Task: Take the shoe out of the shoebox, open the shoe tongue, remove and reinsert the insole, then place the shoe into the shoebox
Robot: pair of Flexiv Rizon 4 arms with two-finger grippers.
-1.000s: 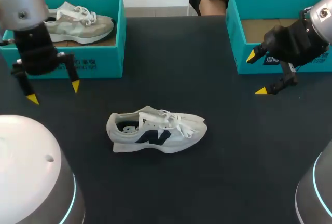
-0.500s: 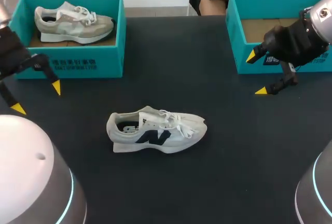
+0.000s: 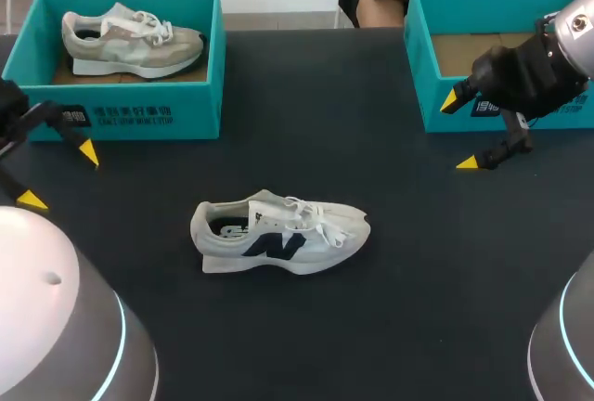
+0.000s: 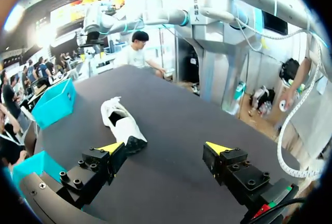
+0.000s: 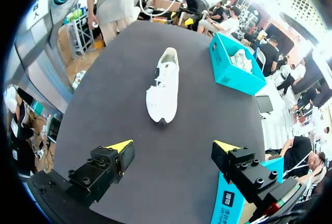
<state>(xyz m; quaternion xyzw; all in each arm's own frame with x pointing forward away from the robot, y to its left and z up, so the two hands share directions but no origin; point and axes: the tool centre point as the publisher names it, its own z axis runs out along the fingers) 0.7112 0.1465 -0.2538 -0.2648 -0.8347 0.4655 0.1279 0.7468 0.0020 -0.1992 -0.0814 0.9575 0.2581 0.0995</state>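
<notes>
1. Head view: your white low-top sneaker with a dark side logo (image 3: 278, 237) sits out of its box on the matte black table (image 3: 390, 327), seemingly on its sole.
   - The left gripper (image 3: 60, 176) hangs well off the sneaker's heel end, fingers spread wide and empty.
   - The right gripper (image 3: 459, 132) hangs well beyond the sneaker's toe end, also wide and empty. It is just in front of the empty teal cardboard shoebox (image 3: 422, 76).
   - A second teal cardboard shoebox (image 3: 209, 85), far behind the sneaker's heel, holds a beige sneaker (image 3: 130, 39).
2. Left wrist view: the sneaker (image 4: 122, 125) lies ahead of the left gripper (image 4: 165, 149), heel end nearest and collar open upward. Nothing sits between the spread fingers.
   - Expect it to be light. The fabric upper will probably cave under a pinch, while the foam sole is stiffer.
   - Take hold across the sole's sides or at the padded heel collar.
3. Right wrist view: the sneaker (image 5: 163, 86) lies well ahead of the right gripper (image 5: 172, 146), toe end nearest.
   - The laces look loose, so they could snag a fingertip.
   - The tongue is likely thin and floppy, so pinch it near its top edge.
</notes>
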